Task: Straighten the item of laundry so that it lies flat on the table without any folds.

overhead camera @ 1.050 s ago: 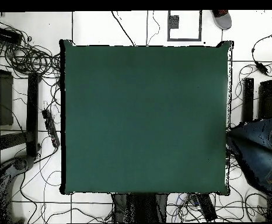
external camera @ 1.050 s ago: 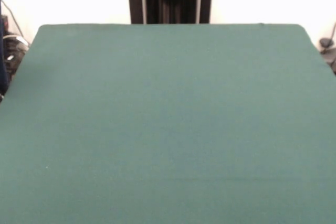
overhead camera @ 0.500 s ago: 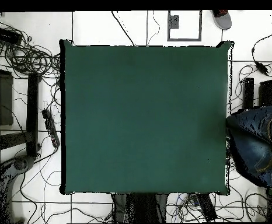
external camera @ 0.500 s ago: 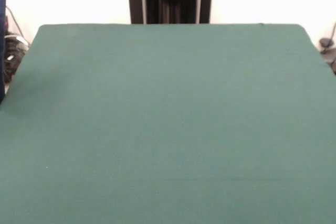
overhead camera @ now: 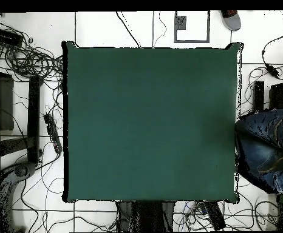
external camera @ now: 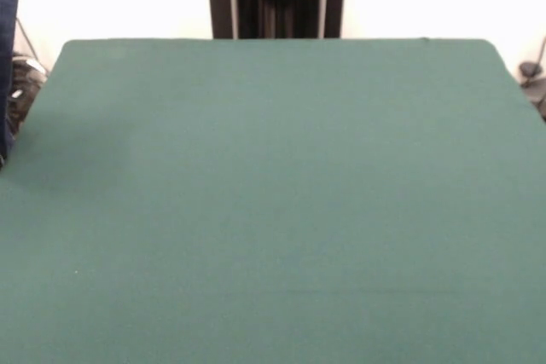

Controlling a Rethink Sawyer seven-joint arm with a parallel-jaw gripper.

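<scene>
Bench: we see the green bench top bare
Person: we see blue denim beside its right edge, overhead
Hand: outside both views; we cannot tell its state

a: what's different around the table?

b: the blue denim at the table's right edge in the overhead view. a second ago it was a darker mass reaching out toward the picture's right side. now it sits closer against the table edge and shows lighter, faded patches.

a: anything in the front view?

b: the dark blue strip beside the table's far left corner. it began as a thin sliver low down at the picture's edge; now it is wider and runs up to the top of the picture.
</scene>
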